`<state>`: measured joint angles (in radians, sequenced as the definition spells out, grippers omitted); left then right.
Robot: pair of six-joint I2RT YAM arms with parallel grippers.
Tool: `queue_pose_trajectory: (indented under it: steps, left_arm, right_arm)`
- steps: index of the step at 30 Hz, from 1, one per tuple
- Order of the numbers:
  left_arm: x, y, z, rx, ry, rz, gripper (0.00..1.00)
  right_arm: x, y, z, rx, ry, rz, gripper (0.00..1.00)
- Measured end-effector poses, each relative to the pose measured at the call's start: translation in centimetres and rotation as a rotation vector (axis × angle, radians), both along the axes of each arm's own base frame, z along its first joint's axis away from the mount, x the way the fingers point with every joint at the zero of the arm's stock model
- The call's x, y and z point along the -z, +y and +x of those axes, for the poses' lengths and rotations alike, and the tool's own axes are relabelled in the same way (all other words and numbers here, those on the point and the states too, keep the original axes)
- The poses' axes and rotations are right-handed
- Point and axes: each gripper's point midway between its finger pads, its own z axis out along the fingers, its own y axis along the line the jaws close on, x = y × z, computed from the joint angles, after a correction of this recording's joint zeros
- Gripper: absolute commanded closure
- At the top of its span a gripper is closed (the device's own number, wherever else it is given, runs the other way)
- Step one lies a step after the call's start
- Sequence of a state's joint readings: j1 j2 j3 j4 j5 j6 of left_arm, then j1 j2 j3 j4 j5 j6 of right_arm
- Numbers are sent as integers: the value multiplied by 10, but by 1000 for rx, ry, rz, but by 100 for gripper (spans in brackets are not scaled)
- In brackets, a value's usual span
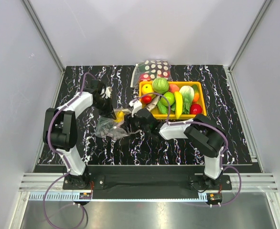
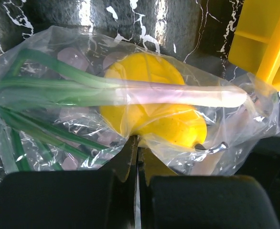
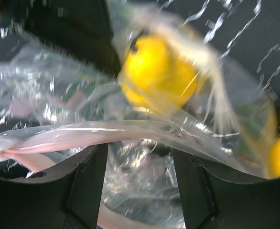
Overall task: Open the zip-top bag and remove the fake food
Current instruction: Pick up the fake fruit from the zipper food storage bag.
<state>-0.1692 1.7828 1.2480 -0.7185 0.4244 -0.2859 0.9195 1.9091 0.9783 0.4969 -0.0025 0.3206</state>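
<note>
Item: your zip-top bag (image 1: pixel 106 128), on table (image 1: pixel 226 138), left of yellow tray (image 1: pixel 201 98) | Contents: yellow fruit (image 2: pixel 149 109), green onion (image 2: pixel 130 93) | Left gripper (image 2: pixel 137 143): pinching bag film | Right gripper (image 3: pixel 140 162): spread below pink strip (image 3: pixel 59 138)

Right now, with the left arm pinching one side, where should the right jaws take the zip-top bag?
On the pink zip strip, straight ahead: it is bowed up off the table just beyond the right gripper's open jaws, likely a stiffer lip than the loose film the left gripper pinches.
</note>
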Motion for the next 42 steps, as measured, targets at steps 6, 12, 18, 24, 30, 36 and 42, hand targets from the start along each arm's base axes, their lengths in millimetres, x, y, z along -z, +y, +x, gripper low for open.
queue_pose_trajectory:
  steps: [6, 12, 18, 24, 30, 36, 42]
  left_arm:
    - [1, -2, -8, 39, 31, -36, 100]
    - [-2, -5, -14, 70, 44, -75, 100]
    - [-3, -2, -18, 63, 53, -85, 100]
    - [-10, 3, -16, 34, 43, -87, 76]
    - [-39, 9, -4, 5, -36, -75, 58]
    - [-54, 8, 14, -12, -117, -86, 54]
    - [-44, 3, 25, -16, -111, -113, 49]
  right_arm:
    - [-23, 2, 27, 10, -71, 27, 35]
    - [-25, 21, 43, -46, -89, 39, 35]
    - [-15, 23, 41, -94, -66, 37, 36]
    - [-10, 20, 36, -119, -46, 36, 36]
    - [7, 10, 26, -121, -5, -4, 36]
    - [14, 1, 19, -118, 16, -30, 36]
    - [22, -5, 19, -101, 36, -69, 36]
